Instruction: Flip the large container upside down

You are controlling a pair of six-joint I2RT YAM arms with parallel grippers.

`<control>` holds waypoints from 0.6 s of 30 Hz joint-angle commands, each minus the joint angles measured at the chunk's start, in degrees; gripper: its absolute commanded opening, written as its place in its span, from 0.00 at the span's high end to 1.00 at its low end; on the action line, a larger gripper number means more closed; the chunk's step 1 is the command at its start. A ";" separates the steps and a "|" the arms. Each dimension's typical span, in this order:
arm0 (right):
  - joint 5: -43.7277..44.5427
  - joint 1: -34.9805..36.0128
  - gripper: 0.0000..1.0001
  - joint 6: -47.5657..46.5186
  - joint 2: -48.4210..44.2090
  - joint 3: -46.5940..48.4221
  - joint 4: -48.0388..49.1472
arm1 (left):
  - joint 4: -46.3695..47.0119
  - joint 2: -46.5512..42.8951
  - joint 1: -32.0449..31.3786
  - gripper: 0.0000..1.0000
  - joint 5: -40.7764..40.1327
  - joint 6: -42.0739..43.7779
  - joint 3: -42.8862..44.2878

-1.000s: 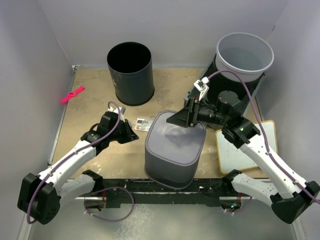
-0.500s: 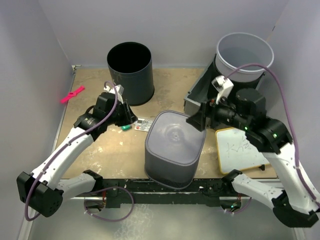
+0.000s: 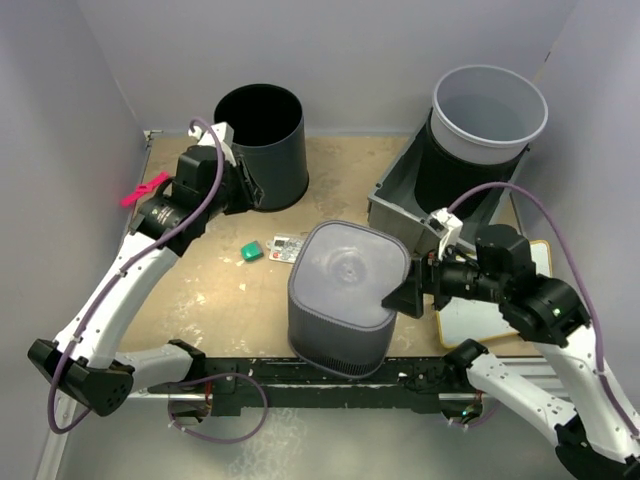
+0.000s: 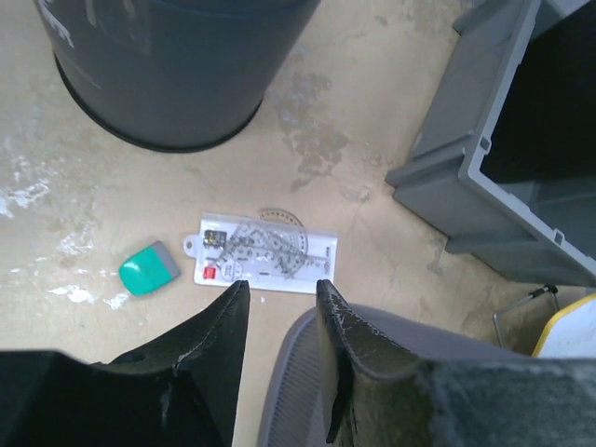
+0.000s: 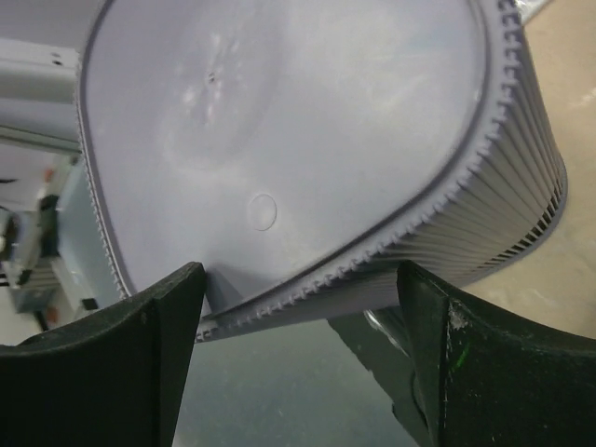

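Now backing the left arm off while the right pushes the container. Holding the right gripper (image 3: pixel 408 297) wide open with nothing in it, against the right flank of the large container (image 3: pixel 345 290) instead of over its far rim as a second ago. Framing, through the right wrist camera, only the smooth flat base and ribbed wall between the parted fingers (image 5: pixel 149 354), one finger pressing against the container's edge. Keeping the left gripper (image 4: pixel 279 291) a narrow gap apart and likewise empty, lifting it away from the container's left side toward the far-left corner, next to the black bin (image 3: pixel 260 140). Looking down from there on a teal eraser (image 4: pixel 149 270) and a packet of rulers (image 4: pixel 265 253) lying on the table (image 3: pixel 200 290) between bin and container. Leaving the container standing at the middle of the near edge, base up and mouth down, in nearly the same spot as before. Leaving untouched the grey crate (image 3: pixel 395 195) and white bucket (image 3: pixel 490 110) in the far-right corner, the whiteboard (image 3: pixel 462 320) by the right edge, the pink clip (image 3: pixel 145 188) at the left edge. Reading all this as the flip being done, with little apparently remaining beyond this push and parking the arms clear.
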 commanded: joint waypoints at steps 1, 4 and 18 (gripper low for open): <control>-15.17 -0.03 0.16 4.00 2.06 -7.49 12.11 | -1.91 0.56 -0.17 0.68 -5.07 2.39 5.35; -17.56 0.00 0.17 8.41 3.51 -12.27 24.54 | -1.81 -0.09 -0.13 0.68 -6.92 2.15 6.76; -11.38 2.47 0.09 15.62 20.29 -14.47 55.37 | -5.22 2.63 -0.14 0.66 -10.54 3.65 25.41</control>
